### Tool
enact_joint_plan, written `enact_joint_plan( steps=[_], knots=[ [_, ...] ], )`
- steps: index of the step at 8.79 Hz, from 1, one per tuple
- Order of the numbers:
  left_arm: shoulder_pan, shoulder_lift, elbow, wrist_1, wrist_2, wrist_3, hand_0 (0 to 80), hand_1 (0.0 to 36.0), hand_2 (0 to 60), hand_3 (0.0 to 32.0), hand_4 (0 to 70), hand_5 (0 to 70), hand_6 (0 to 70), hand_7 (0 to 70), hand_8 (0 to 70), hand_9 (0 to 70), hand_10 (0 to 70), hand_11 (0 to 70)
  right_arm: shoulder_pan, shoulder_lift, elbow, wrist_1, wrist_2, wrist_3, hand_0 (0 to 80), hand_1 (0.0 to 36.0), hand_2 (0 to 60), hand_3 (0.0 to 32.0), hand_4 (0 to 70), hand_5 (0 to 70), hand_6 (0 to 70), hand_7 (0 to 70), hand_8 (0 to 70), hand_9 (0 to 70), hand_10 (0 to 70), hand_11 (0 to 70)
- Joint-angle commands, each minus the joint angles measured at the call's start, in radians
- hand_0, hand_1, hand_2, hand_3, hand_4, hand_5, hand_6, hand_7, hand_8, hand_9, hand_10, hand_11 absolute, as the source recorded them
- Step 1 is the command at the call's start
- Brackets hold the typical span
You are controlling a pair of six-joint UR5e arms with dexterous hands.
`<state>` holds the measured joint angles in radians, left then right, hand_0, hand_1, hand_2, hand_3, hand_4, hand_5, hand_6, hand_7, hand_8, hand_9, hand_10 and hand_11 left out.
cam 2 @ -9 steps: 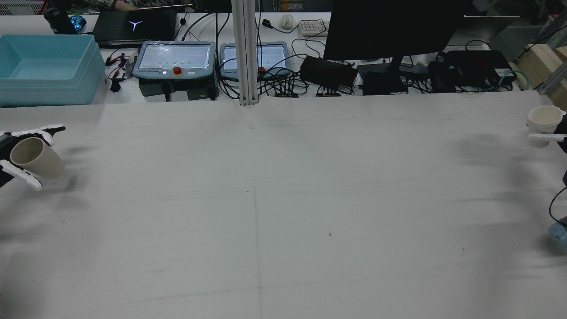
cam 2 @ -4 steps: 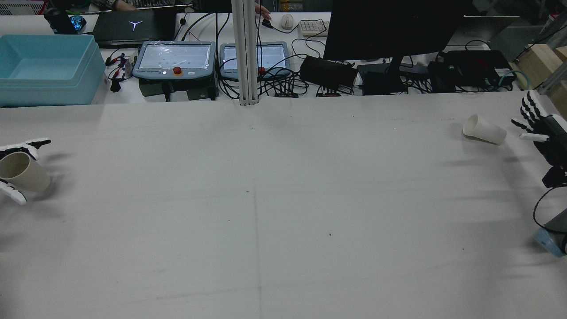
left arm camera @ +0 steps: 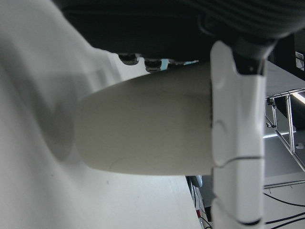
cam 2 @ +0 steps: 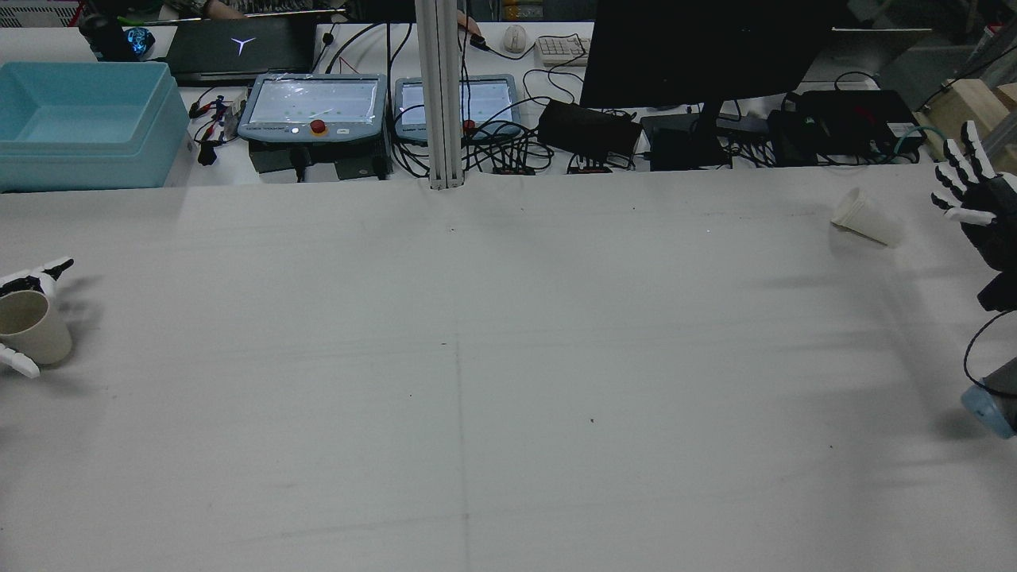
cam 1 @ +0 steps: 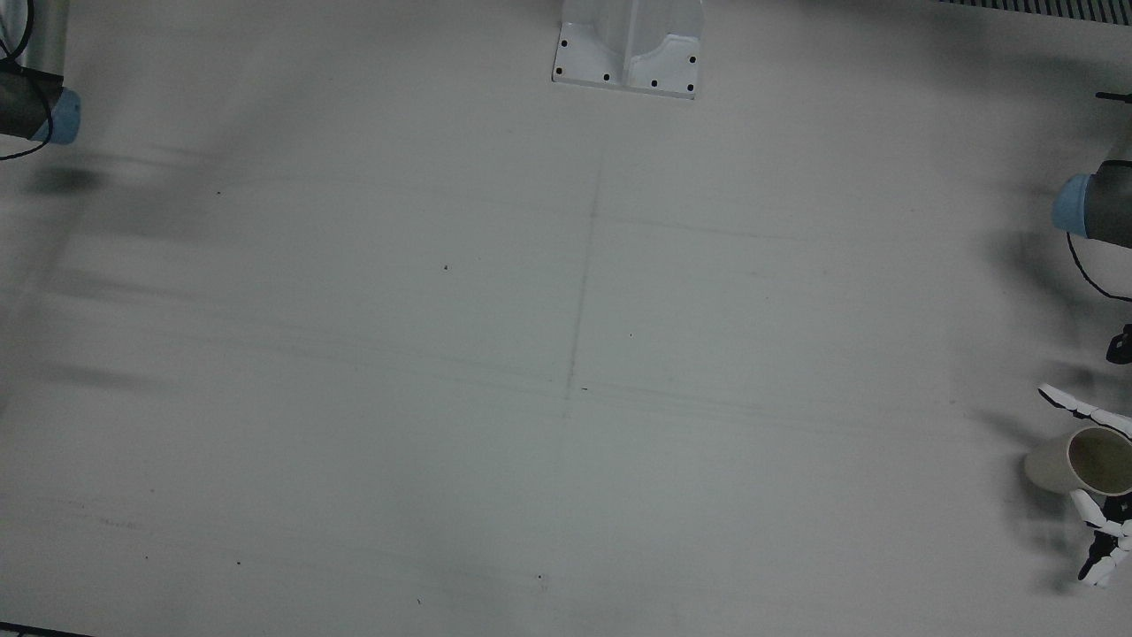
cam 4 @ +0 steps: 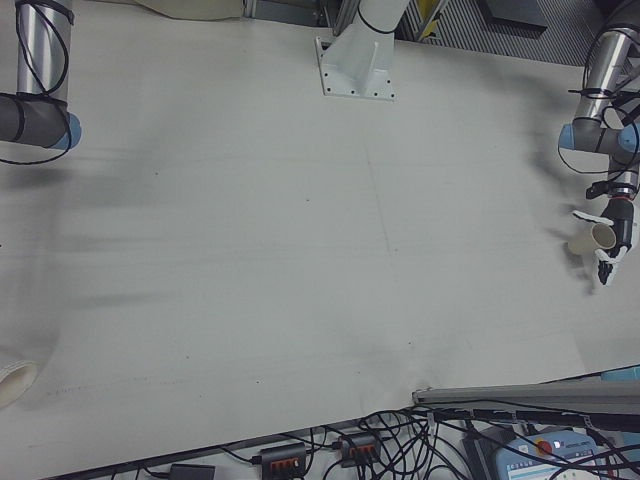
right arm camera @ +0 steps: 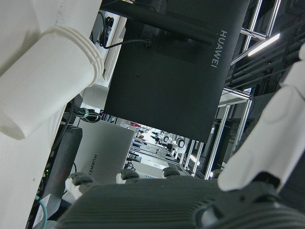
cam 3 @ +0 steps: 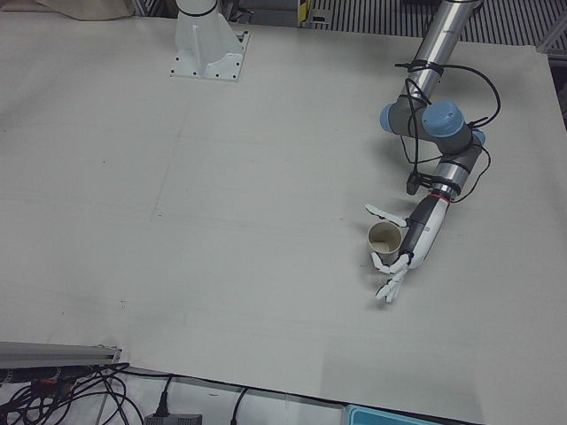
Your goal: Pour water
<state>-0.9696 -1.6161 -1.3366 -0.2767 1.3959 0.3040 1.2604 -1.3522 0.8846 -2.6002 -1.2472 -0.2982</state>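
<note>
A beige cup [cam 2: 32, 326] stands upright at the table's far left edge in the rear view, with my left hand [cam 2: 36, 276] shut on it. The same cup [cam 3: 384, 241] shows in the left-front view against my left hand [cam 3: 416, 239], and close up [left arm camera: 143, 129] with a white finger [left arm camera: 238, 133] across it. A white cup [cam 2: 866, 218] lies on its side at the far right, also seen in the right hand view [right arm camera: 47, 76]. My right hand [cam 2: 969, 191] hovers just right of it, open with fingers spread.
Beyond the table's far edge are a blue bin [cam 2: 79, 119], two teach pendants [cam 2: 314, 107], a monitor [cam 2: 707, 48] and tangled cables. A metal post [cam 2: 441, 95] rises at the back centre.
My right hand let go of the white cup, which fell on its side onto the table; the hand lifted with fingers spread. My left hand lowered the beige cup and kept it upright.
</note>
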Motion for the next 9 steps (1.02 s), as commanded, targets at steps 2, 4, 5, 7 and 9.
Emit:
enact_joint_plan(
  steps=[2, 4, 5, 7, 9],
  knots=[
    [0.003, 0.002, 0.07, -0.047, 0.0, 0.003, 59.8, 10.7, 0.0, 5.4, 9.9, 0.1, 0.0, 7.9, 3.6, 0.1, 0.0, 0.0, 0.028, -0.011, 0.022, 0.0, -0.015, 0.002, 45.1, 5.4, 0.0, 32.0, 0.0, 0.0, 0.0, 0.0, 0.0, 0.0, 0.0, 0.0],
    [-0.035, 0.002, 0.06, -0.067, 0.002, -0.022, 52.7, 5.3, 0.0, 16.2, 5.7, 0.0, 0.0, 6.8, 2.4, 0.0, 0.0, 0.0, 0.059, -0.011, 0.059, -0.003, -0.032, 0.001, 45.2, 6.0, 0.0, 32.0, 0.0, 0.0, 0.0, 0.0, 0.0, 0.0, 0.0, 0.0],
    [-0.117, 0.002, 0.038, -0.082, 0.017, -0.026, 51.1, 3.0, 0.0, 19.0, 6.2, 0.0, 0.0, 6.9, 1.9, 0.0, 0.0, 0.0, 0.076, -0.016, 0.095, -0.008, -0.038, 0.001, 45.6, 6.7, 0.0, 32.0, 0.0, 0.0, 0.0, 0.0, 0.0, 0.0, 0.0, 0.0],
    [-0.272, -0.001, -0.012, -0.073, 0.096, -0.031, 49.6, 0.8, 0.0, 19.4, 7.6, 0.0, 0.0, 8.9, 1.9, 0.3, 0.0, 0.0, 0.1, -0.008, 0.164, -0.043, -0.07, -0.001, 45.3, 7.6, 0.0, 32.0, 4.0, 0.0, 0.0, 0.0, 0.0, 0.0, 0.0, 0.0],
    [-0.371, -0.004, -0.1, -0.013, 0.104, -0.035, 53.4, 6.5, 0.0, 20.2, 6.0, 18.2, 0.4, 16.9, 3.9, 1.9, 0.1, 1.0, 0.111, -0.005, 0.233, -0.103, -0.06, 0.002, 47.2, 12.2, 2.0, 21.8, 7.7, 3.8, 0.4, 3.2, 0.0, 0.0, 0.0, 0.0]
  ],
)
